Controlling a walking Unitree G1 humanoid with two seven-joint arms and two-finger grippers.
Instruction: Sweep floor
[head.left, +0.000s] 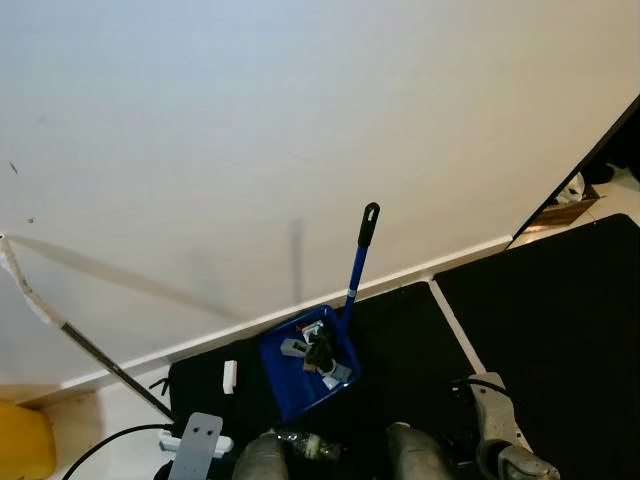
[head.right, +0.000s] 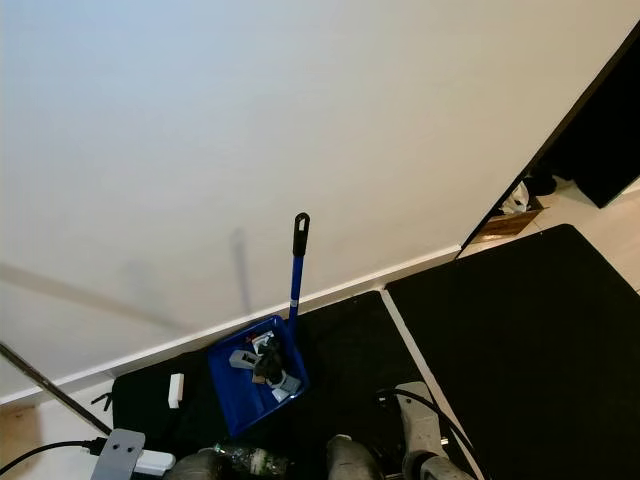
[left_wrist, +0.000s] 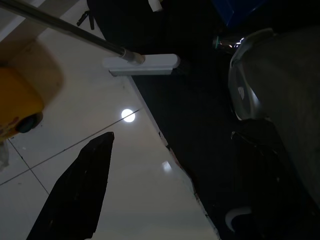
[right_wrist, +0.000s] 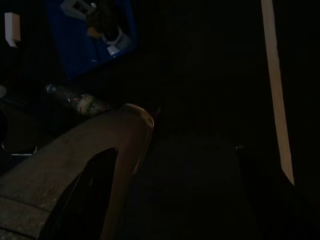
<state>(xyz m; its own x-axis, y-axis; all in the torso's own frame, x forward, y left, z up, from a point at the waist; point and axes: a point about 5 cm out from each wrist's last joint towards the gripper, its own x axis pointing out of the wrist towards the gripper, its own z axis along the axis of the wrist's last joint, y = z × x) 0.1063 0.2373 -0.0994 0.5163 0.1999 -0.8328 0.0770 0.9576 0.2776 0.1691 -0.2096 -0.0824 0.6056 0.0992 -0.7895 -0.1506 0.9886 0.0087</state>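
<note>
We are looking down at a floor beside a white wall (head.left: 300, 120). One blue dustpan (head.left: 306, 362) is resting on a black mat (head.left: 400, 340), close to the white baseboard. Its long blue handle (head.left: 356, 270) is standing upright, tipped with a black grip (head.left: 369, 222). Several small pieces of litter (head.left: 318, 350) are lying inside the pan, grey, white and dark; we are counting at least four, though they overlap. One small white block (head.left: 230, 375) is lying on the mat just beside the pan. One clear plastic bottle (head.left: 305, 444) is lying near the robot's legs. A second black mat (head.left: 550, 330) is lying to the right, with a pale strip of floor between the two.

One broom is leaning on the left: a thin grey pole (head.left: 100, 360) is running down to a flat white head (left_wrist: 142, 64) at the mat's edge. We are judging it to be light and stiff, with a smooth pole that could slip, so taking hold around the middle of the pole looks best. The dustpan also looks like light, rigid plastic, best lifted by the black grip.

Both arms are holding their grippers well above the floor. We cannot tell how far either gripper is spread, and we are seeing nothing held in them.
</note>
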